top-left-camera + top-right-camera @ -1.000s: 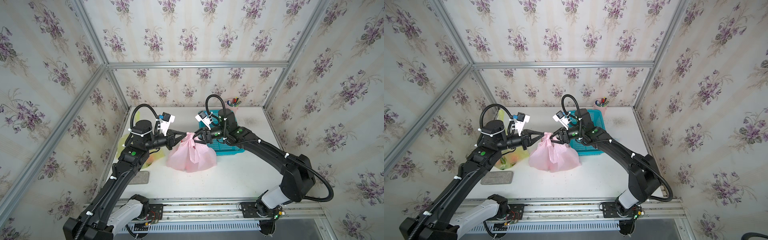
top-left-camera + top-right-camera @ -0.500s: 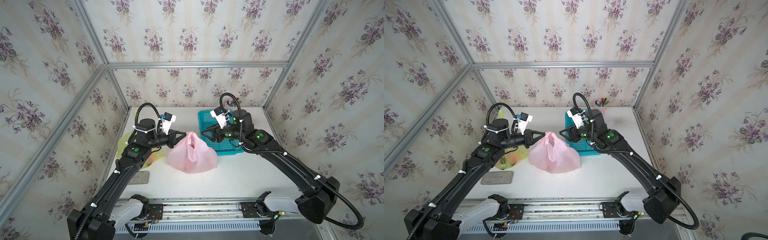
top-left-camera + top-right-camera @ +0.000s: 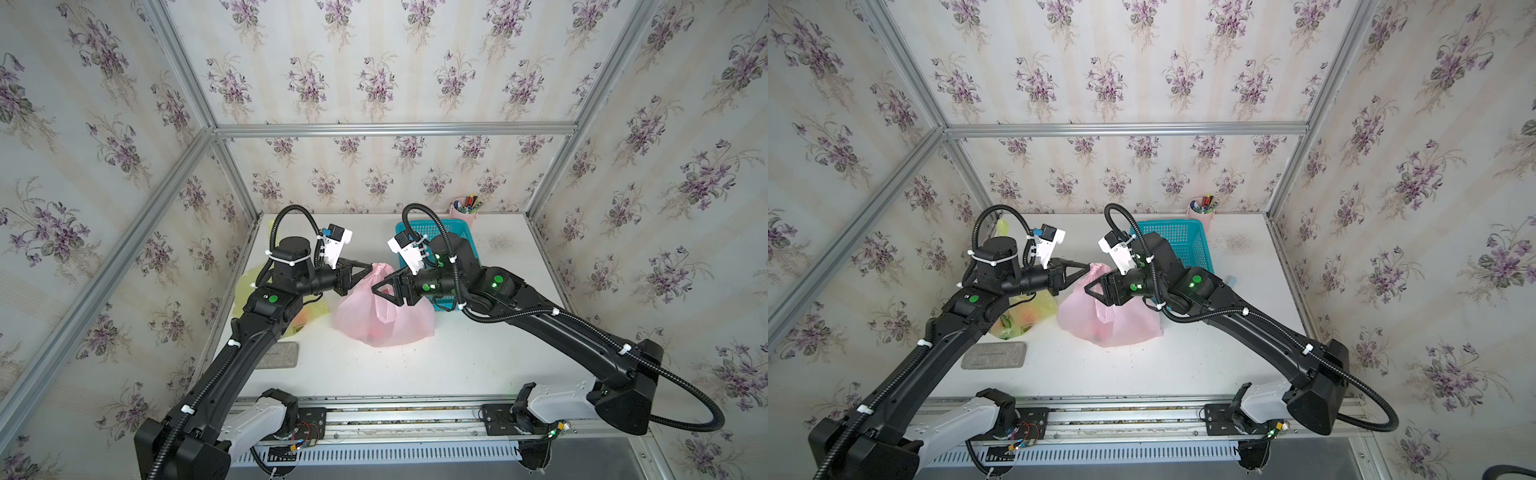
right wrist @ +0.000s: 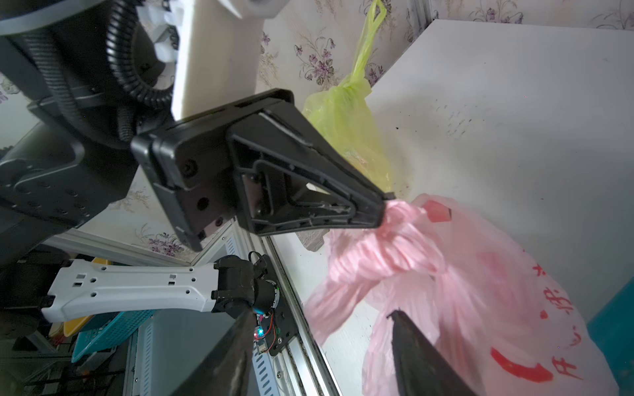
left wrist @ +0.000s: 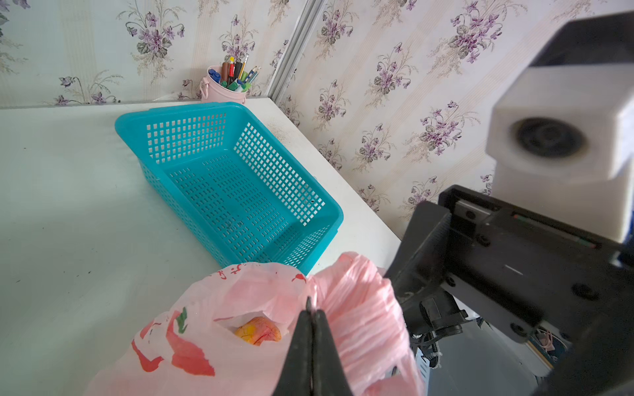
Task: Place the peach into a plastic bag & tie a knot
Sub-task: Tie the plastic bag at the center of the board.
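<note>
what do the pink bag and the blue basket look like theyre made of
The pink bag looks like thin plastic film, slightly glossy: it crinkles, bunches into fine pleats and is translucent. The basket looks like rigid moulded plastic, smooth with a soft sheen: its walls and floor are pierced in a regular grid.

Bright, even light; blurred close foregrounds.

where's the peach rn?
In the left wrist view the orange-pink peach lies inside the translucent pink plastic bag, visible through its mouth. The bag sits mid-table between the yellow-green plastic bag and the teal mesh basket.
</note>
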You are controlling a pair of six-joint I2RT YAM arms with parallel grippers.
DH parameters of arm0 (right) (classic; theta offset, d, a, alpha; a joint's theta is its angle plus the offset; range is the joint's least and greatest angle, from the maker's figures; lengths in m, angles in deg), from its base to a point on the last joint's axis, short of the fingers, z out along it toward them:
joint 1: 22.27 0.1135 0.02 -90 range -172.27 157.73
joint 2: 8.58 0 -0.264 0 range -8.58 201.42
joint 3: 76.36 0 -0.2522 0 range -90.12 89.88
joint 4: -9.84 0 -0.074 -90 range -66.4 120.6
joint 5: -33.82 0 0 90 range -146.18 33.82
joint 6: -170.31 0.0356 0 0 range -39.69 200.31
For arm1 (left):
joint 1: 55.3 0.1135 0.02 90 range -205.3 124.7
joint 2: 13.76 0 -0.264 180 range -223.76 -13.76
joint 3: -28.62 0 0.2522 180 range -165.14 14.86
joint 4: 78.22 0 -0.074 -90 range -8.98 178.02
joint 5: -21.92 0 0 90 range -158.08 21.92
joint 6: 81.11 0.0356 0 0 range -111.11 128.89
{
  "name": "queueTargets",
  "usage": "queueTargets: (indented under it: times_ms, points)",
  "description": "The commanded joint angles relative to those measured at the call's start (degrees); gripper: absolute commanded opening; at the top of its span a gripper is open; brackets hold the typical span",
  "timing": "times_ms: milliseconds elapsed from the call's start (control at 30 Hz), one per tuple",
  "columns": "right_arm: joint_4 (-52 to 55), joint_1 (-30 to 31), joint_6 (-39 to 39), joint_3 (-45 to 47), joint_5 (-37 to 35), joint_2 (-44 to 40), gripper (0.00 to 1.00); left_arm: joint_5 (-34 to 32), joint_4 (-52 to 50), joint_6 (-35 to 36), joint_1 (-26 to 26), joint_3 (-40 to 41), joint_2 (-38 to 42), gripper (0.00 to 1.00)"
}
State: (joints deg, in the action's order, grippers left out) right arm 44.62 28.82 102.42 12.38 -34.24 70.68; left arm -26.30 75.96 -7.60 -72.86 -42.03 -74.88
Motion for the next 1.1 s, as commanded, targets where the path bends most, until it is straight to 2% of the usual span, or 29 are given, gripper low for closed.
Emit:
queueTargets:
  times_ms: [0, 100, 233, 267, 333, 433, 567, 633, 767, 967, 1000, 1033, 1067]
  points:
    - [-1.1, 0.2, 1.1, -1.1, 0.1, 1.4, 0.62, 0.6, 0.5, 0.4, 0.0, -0.2, 0.6, 0.0]
    - [-1.5, 0.2, 0.7, -1.8, -0.1, 2.6, 0.54, 0.8, 0.4, 0.1, 0.0, -0.2, 0.8, 0.0]
    - [-1.6, 0.2, 0.5, -2.1, 1.0, 3.5, 0.21, 0.2, 0.2, 0.1, 0.0, -0.4, 1.0, 0.0]
    - [-1.8, 0.2, 0.6, -1.7, 1.3, 3.3, 0.12, -0.6, -0.1, 0.4, 0.0, -0.5, 1.0, 0.0]
    - [-2.1, 0.2, 1.1, -0.3, 1.7, 2.5, 0.0, -4.8, -1.2, 1.1, 0.0, -1.4, 1.3, 0.0]
    - [-2.9, 0.5, 1.6, 3.0, 3.0, 0.2, 0.0, -18.5, -4.2, 3.4, 0.0, -5.1, 0.5, 0.0]
    - [-4.1, 1.2, 2.1, 8.5, 6.4, -3.4, 0.0, -41.5, -8.8, 7.8, 0.1, -13.9, -5.5, 0.0]
    - [-4.4, 2.2, 2.6, 11.4, 6.0, -5.3, 0.0, -48.2, -9.1, 9.3, 0.5, -18.1, -9.7, 0.0]
    - [-4.6, 3.3, 3.7, 17.5, 5.4, -9.0, 0.0, -55.1, -10.4, 11.9, 1.3, -27.6, -18.8, 0.0]
    - [-1.8, 3.4, 3.2, 21.9, 1.4, -13.0, 0.0, -52.0, -11.6, 12.4, 3.5, -35.0, -27.5, 0.0]
    - [-0.8, 3.4, 3.0, 21.6, 0.0, -13.1, 0.23, -50.5, -11.6, 12.2, 3.6, -35.1, -27.9, 0.0]
    - [0.1, 3.3, 2.7, 21.2, -2.3, -13.1, 0.54, -48.9, -12.1, 11.5, 3.6, -35.3, -28.1, 0.19]
    - [1.1, 3.2, 2.4, 20.8, -5.5, -13.2, 0.72, -48.1, -13.2, 10.3, 3.6, -35.4, -28.2, 0.59]
